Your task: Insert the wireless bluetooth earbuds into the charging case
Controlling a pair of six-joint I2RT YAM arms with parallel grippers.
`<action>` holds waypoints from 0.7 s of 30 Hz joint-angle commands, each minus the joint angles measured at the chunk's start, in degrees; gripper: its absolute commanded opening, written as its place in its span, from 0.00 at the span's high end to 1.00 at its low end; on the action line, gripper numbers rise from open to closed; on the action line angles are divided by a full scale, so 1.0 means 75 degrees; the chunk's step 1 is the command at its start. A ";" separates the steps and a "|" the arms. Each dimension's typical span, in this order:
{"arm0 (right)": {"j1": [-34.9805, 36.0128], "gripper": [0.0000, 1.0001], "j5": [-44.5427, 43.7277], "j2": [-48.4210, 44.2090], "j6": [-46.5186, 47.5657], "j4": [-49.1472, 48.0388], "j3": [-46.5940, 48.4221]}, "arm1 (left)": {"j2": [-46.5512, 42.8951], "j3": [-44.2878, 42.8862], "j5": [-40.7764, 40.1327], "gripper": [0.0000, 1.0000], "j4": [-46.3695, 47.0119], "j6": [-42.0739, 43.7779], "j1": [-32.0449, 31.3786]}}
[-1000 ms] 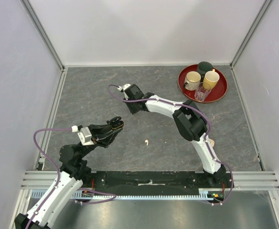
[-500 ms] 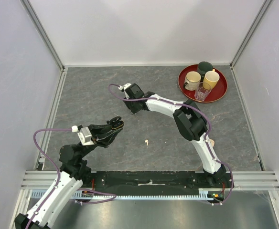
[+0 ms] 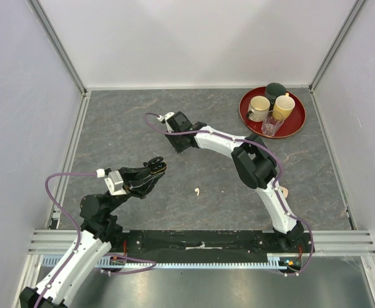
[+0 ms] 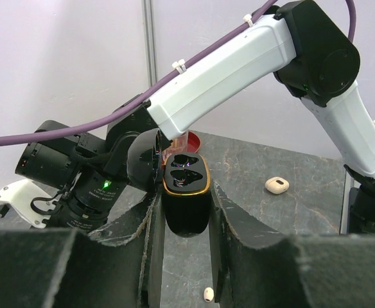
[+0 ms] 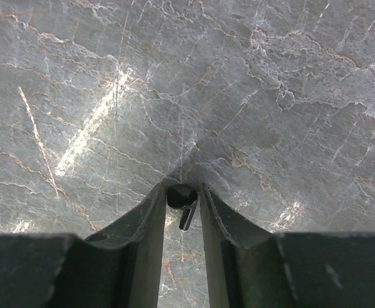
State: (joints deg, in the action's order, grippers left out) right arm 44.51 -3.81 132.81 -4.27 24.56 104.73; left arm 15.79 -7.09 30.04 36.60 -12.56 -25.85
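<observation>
Top view, centre-left: right end effector (image 5: 183, 190) unmoved, closing on black earbud (image 5: 178, 196) at tabletop (image 5: 271, 96). left end effector (image 3: 154, 168) unmoved, clamping open charging case (image 4: 186, 199). cream earbud (image 3: 197, 191) loose, lower centre. Bud not yet grabbed; insertion pending.

the table (image 3: 123, 128) is grey marble-patterned, veined in pale white and rust. the charging case (image 4: 185, 192) is glossy black with a gold rim. right of the case lies a cream-white earbud (image 3: 197, 191). the black earbud (image 5: 182, 197) is beyond it. far right of the case, a red tray (image 3: 298, 126) bears a cream cup (image 3: 259, 105), a yellow cup (image 3: 284, 106) and a dark cup (image 3: 275, 90).
</observation>
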 commanded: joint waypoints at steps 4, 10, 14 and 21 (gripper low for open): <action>0.0018 0.70 -0.0031 0.0327 0.0101 0.0230 0.0169 | 0.0051 0.0032 -0.0092 0.98 0.0358 0.0057 -0.0023; 0.0030 0.74 -0.0182 0.0245 0.0054 0.0206 0.0193 | 0.0027 0.0043 -0.0068 0.98 0.0358 0.0045 -0.0023; -0.0005 0.81 -0.0417 -0.0233 -0.0156 -0.0096 0.0111 | 0.0016 0.0032 -0.0080 0.98 0.0335 0.0069 -0.0023; -0.0040 0.88 -0.0839 -0.2401 -0.1070 -0.2919 -0.2415 | -0.0043 0.0090 -0.0232 0.98 0.0382 0.0045 -0.0023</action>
State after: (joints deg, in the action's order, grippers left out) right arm 44.45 -6.83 126.69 -7.53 17.58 95.22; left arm 15.86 -7.09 30.00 36.60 -12.56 -25.85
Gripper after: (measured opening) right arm 0.269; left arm 0.350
